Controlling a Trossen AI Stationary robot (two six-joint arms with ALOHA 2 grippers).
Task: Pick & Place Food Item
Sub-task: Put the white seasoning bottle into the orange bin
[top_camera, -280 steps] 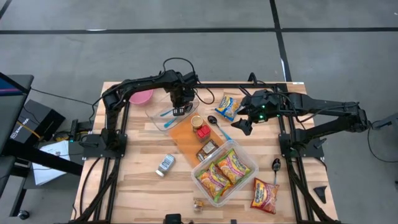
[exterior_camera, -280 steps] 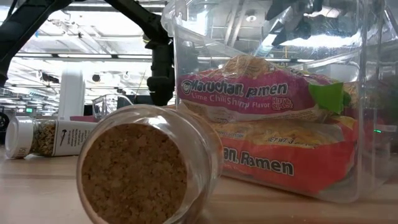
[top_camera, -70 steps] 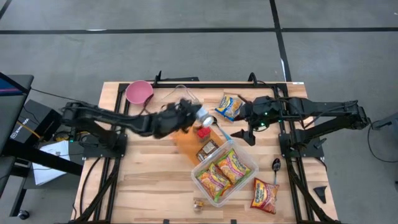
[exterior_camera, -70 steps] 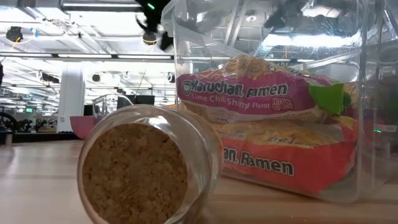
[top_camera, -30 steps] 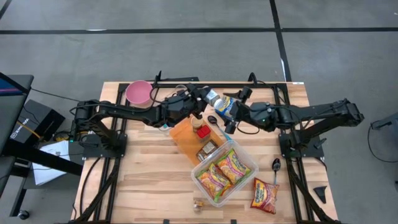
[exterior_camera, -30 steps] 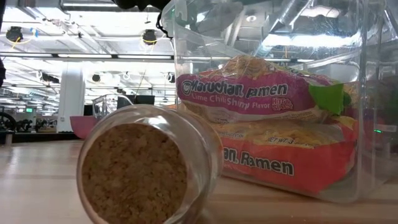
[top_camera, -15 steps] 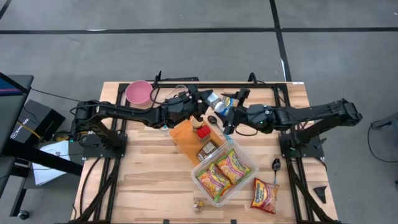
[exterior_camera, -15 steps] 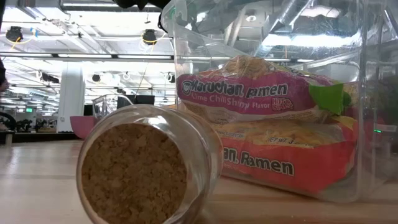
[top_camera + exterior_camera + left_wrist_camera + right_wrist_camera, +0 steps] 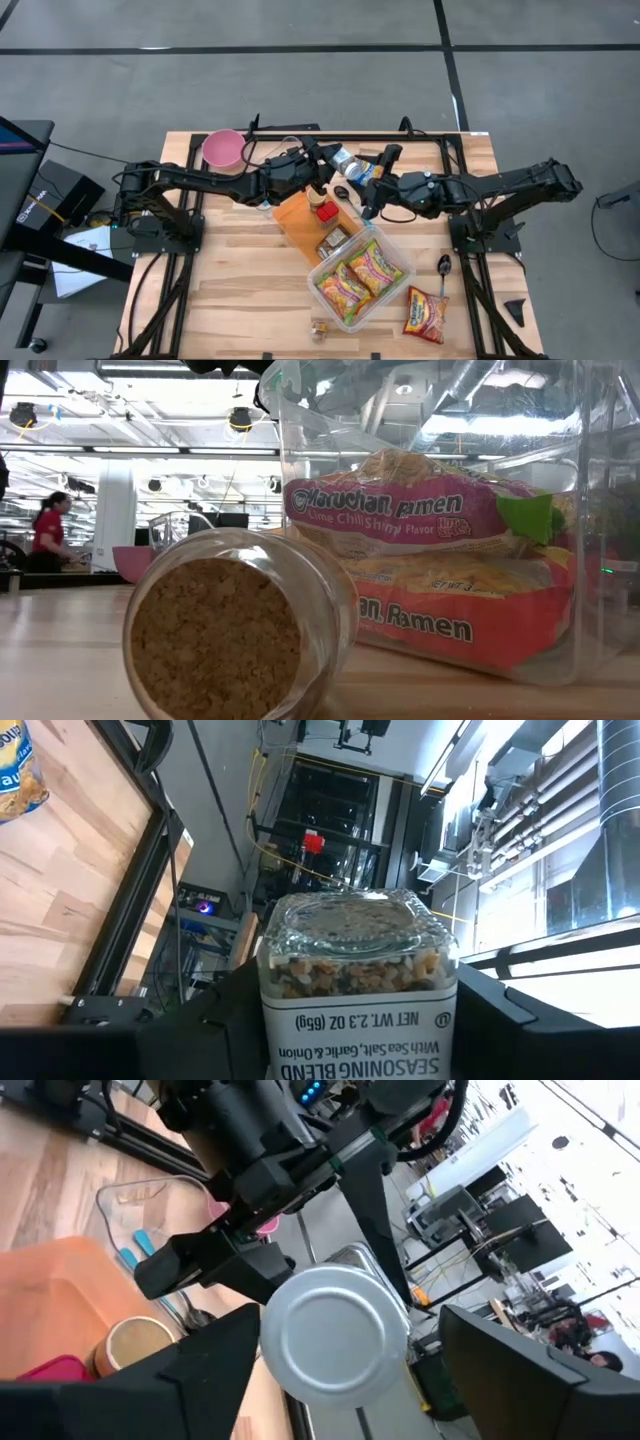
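Nearby: ramen tub (image 9: 362, 276), pink bowl (image 9: 224, 148) | left end effector (image 9: 322, 158) grips seasoning jar (image 9: 343, 159) | right end effector (image 9: 378, 181) spread around jar.

Overhead, table-level, two wrist cameras

Both arms stretch toward each other above the counter (image 9: 230, 270), left claw (image 9: 322, 158) clamped on the jar (image 9: 343, 160), right claw (image 9: 377, 180) spread wide around its cap end.
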